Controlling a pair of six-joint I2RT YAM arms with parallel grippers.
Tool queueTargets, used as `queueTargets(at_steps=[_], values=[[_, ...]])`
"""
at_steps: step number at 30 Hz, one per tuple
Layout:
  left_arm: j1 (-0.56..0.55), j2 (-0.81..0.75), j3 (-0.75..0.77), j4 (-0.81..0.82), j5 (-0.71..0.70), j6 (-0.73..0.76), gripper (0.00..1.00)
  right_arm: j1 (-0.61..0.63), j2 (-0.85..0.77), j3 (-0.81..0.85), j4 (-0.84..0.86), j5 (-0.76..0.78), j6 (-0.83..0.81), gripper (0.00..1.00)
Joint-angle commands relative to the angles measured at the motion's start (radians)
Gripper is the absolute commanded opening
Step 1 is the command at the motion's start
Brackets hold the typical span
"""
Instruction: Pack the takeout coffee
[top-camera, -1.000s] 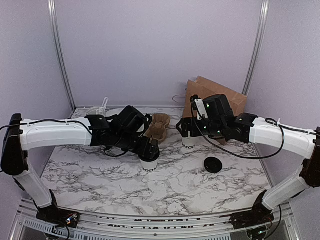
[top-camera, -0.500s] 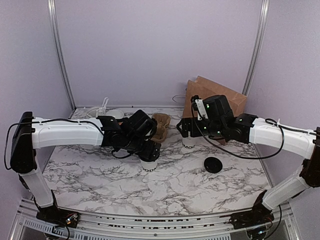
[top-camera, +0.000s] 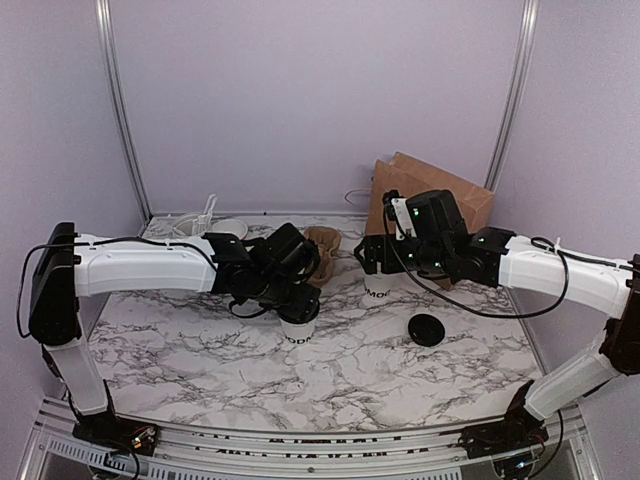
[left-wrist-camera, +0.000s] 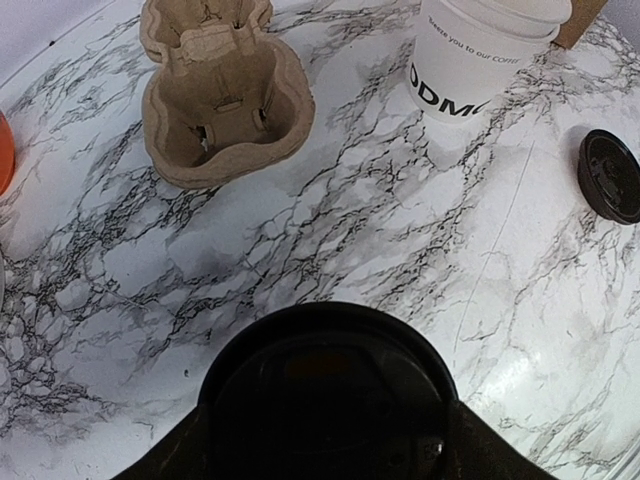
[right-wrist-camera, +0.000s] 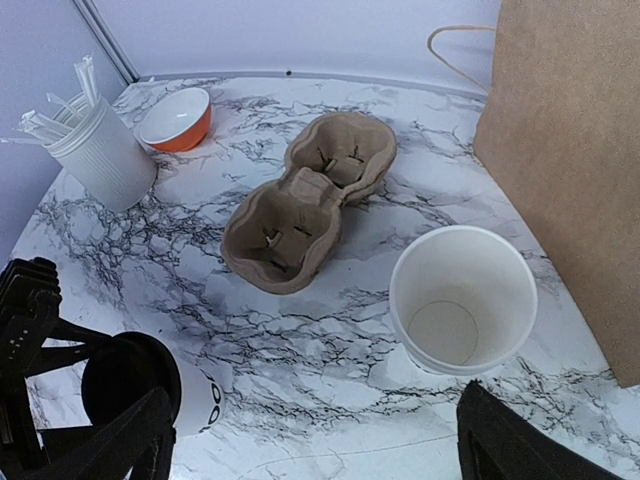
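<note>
Packing not begun, by my reading: both wells of the pulp carrier (right-wrist-camera: 310, 200) are empty; seating the cup is left to do. Count:
- one brown bag (right-wrist-camera: 560, 150), right of carrier
- one carrier
- one utensil holder (right-wrist-camera: 100, 155), far left of it
- two paper cups: takeout coffee (top-camera: 298, 332) on the counter (top-camera: 200, 360) just in front of carrier, lidless cup (right-wrist-camera: 460, 315) to its right
- one orange bowl (right-wrist-camera: 178, 120), left
- one loose lid (top-camera: 427, 329), right, nearer

Left claw (top-camera: 297, 308) straddles the coffee's lid; gripped or not, cannot tell. Right claw (right-wrist-camera: 315, 445) gapes wide, holds nothing

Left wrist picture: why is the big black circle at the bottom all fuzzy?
Left wrist view: the takeout coffee's black lid sits very close to the lens, so it blurs; the cardboard carrier farther off looks sharp. Right wrist view: its own fingers blur likewise.
</note>
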Motion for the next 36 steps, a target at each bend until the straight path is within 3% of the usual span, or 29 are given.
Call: queueTargets(at_steps=[1, 9, 18, 29, 36], values=[[-0.007, 0.014, 0.022, -0.043, -0.032, 0.007, 0.72, -0.007, -0.015, 0.003, 0.027, 0.013, -0.003, 0.95], [-0.006, -0.042, -0.006, -0.042, -0.097, -0.013, 0.71, -0.008, -0.012, 0.01, 0.03, 0.009, -0.011, 0.95], [0.045, -0.18, -0.142, -0.043, -0.165, -0.092, 0.71, -0.013, -0.008, 0.014, 0.048, -0.001, -0.028, 0.95], [0.243, -0.458, -0.424, -0.065, -0.202, -0.183, 0.71, -0.027, 0.016, 0.032, 0.071, -0.032, -0.061, 0.95], [0.388, -0.543, -0.522, -0.089, -0.225, -0.182, 0.71, -0.032, 0.024, 0.036, 0.077, -0.043, -0.069, 0.95]])
